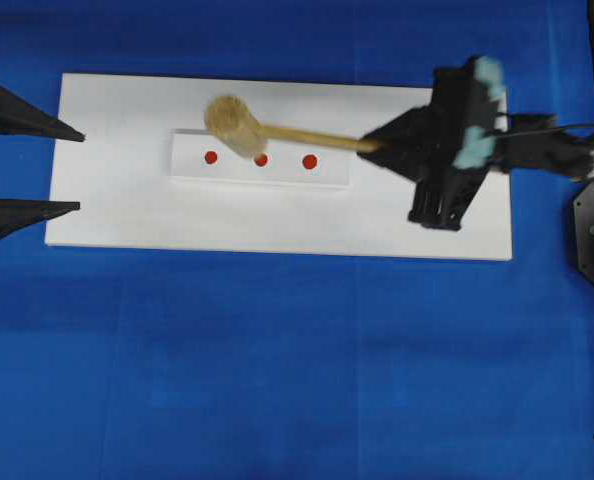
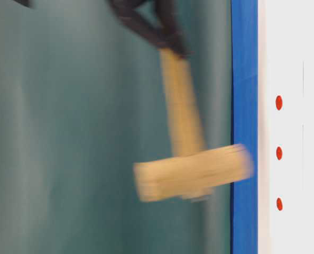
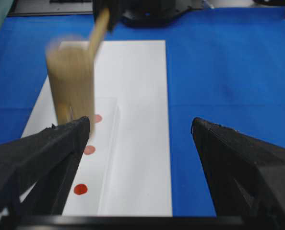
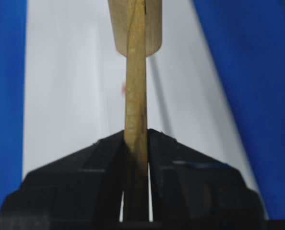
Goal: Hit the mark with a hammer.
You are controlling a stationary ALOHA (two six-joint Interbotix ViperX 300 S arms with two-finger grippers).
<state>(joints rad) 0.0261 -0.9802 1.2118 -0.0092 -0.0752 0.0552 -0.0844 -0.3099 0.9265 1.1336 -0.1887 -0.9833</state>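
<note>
Right gripper (image 1: 382, 146) is clamped on the hammer (image 1: 239, 126) handle end, long axis running leftward to the head blurred above the middle mark (image 1: 261, 160); left gripper (image 1: 62, 168) wide open, idle.

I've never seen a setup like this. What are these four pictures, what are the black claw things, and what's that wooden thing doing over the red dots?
It is a two-armed robot at a table, seen by four cameras at once. One looks down from above, one sits at table level, and one rides on each wrist.

The black claws are grippers, the robot's hands. The right gripper is shut on the handle of a wooden hammer, whose blurred head is above a strip with three red marks. The side view does not show it touching. The strip lies on a white board over a blue cloth.

The left gripper waits at the board's other end, open and holding nothing; its black fingers frame its own camera's picture.
</note>
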